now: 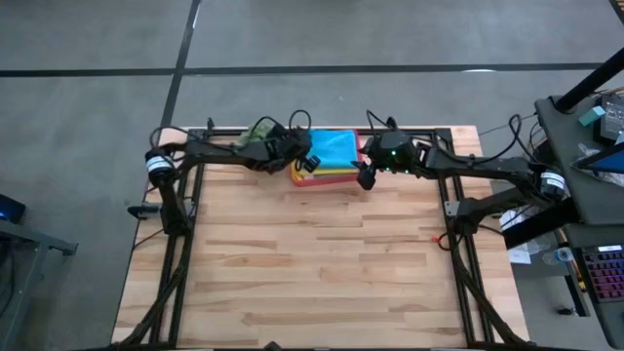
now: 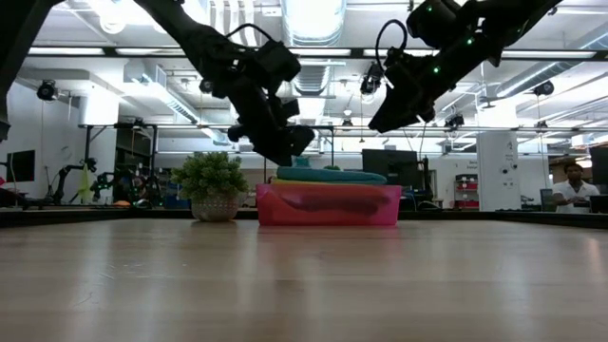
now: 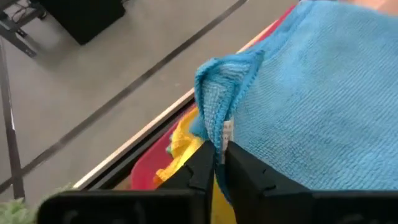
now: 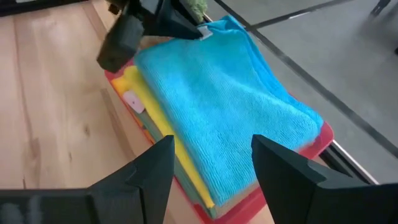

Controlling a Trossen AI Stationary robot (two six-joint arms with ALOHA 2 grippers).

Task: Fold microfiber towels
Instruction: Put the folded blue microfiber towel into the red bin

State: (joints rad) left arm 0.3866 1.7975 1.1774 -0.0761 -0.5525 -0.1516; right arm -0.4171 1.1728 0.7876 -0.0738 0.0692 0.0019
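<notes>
A pink tray (image 1: 325, 179) at the table's far edge holds a stack of microfiber towels. The teal blue towel (image 4: 217, 106) lies on top, with a yellow towel (image 4: 155, 115) and others under it. My left gripper (image 3: 219, 163) is at the stack's left end, shut on the blue towel; it also shows in the right wrist view (image 4: 198, 31). My right gripper (image 4: 211, 168) hangs open above the stack's right end, clear of the blue towel (image 1: 336, 148), and touches nothing. My left gripper pinches the blue towel's left corner (image 3: 217, 127) between its two fingers, at the white label. The fingers come slanting down from the table's left. The corner stands bunched up above the fingertips, and the rest of the towel lies flat on the stack.
A small spiky green plant (image 2: 214, 185) stands just left of the tray (image 2: 328, 207). The wooden table top (image 1: 312, 263) stretches bare in front of the tray. The table's far edge runs right behind the tray.
</notes>
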